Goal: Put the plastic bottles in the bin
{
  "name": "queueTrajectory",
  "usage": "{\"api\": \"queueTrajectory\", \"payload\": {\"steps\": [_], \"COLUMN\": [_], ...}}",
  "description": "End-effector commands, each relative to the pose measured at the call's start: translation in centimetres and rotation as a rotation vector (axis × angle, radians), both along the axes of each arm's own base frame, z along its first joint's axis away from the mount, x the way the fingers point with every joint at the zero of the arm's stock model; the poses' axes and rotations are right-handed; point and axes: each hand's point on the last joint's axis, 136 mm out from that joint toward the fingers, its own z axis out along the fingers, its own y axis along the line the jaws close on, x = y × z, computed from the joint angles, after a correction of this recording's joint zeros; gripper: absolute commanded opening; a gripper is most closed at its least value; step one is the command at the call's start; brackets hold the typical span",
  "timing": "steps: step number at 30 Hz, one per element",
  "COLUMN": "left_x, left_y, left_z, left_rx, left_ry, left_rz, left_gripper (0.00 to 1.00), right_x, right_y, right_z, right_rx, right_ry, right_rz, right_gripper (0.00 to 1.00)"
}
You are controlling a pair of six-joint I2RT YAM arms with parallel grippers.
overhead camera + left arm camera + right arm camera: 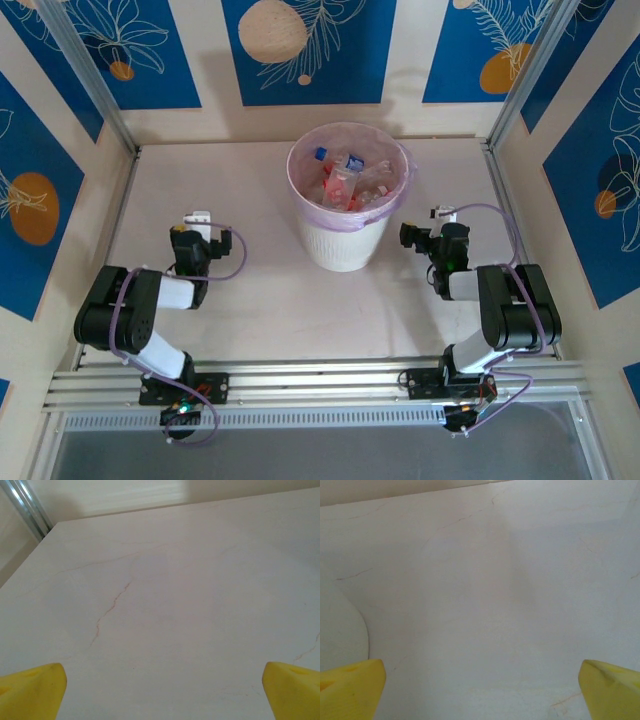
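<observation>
The bin [345, 242], a white ribbed bucket with a pinkish bag folded over its rim, stands at the middle back of the table. Several plastic bottles [347, 183] with red and blue caps lie piled inside it. My left gripper [198, 226] rests low over the table to the bin's left. Its yellow fingertips [36, 690] stand wide apart, with bare tabletop between them, so the left gripper [162, 695] is open. My right gripper [432, 228] sits to the bin's right. It is the same with the right gripper [481, 692]: open and holding nothing.
The pale table [260, 310] has faint crack-like lines. Walls with blue panels close it in on three sides, and metal posts [85, 75] stand at the back corners. A curved white edge, probably the bin's wall [340, 630], shows at the left of the right wrist view.
</observation>
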Motion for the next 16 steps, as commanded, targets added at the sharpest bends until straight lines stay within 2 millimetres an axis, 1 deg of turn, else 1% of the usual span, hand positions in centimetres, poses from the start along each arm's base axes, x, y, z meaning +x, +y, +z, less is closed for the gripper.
{"api": "queueTrajectory", "payload": {"steps": [1,16], "left_x": [0.12,0.13], "left_y": [0.22,0.23], "left_z": [0.32,0.32], "left_rx": [-0.012,-0.013], "left_ry": [-0.023,-0.023], "left_rz": [-0.001,0.0], "left_gripper": [1.0,1.0], "right_x": [0.75,0.8], "right_y": [0.27,0.23], "right_z": [1.46,1.53], "right_rx": [-0.011,-0.012], "right_ry": [-0.051,-0.054], "right_rz": [0.015,0.013], "right_gripper": [0.99,0.99]}}
